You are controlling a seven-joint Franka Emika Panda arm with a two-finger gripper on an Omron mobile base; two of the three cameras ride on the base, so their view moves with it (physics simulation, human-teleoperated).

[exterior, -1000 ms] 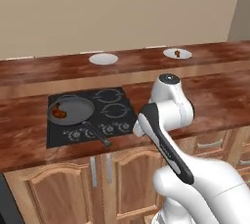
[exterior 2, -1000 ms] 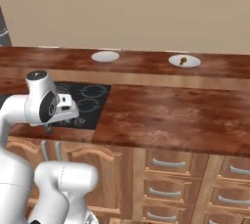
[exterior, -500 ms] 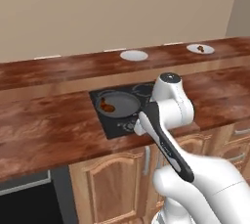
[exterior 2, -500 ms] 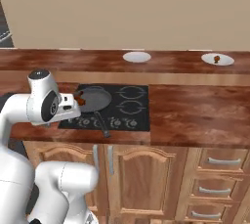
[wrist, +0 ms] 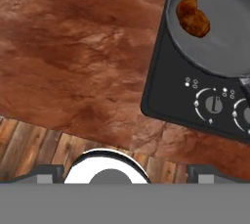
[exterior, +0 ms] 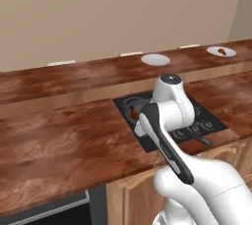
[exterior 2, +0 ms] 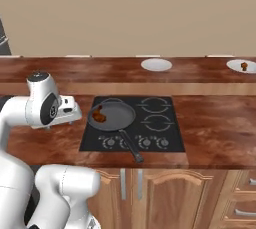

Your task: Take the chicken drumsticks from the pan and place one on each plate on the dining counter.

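**Beside the pan: second pick not yet begun**

Left of the pan (exterior 2: 113, 115), the gripper (exterior 2: 75, 113) hangs with jaws wide apart, holding nothing. One drumstick (wrist: 193, 16) lies in the pan; the other (exterior 2: 244, 66) sits on the far plate (exterior 2: 241, 66). The near plate (exterior 2: 156, 64) is bare. Risk: the glossy, tapered meat could slip from a grasp on its thin bone.

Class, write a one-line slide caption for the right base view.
One drumstick left in the pan on the stovetop; one plate bare, the other plate already served.
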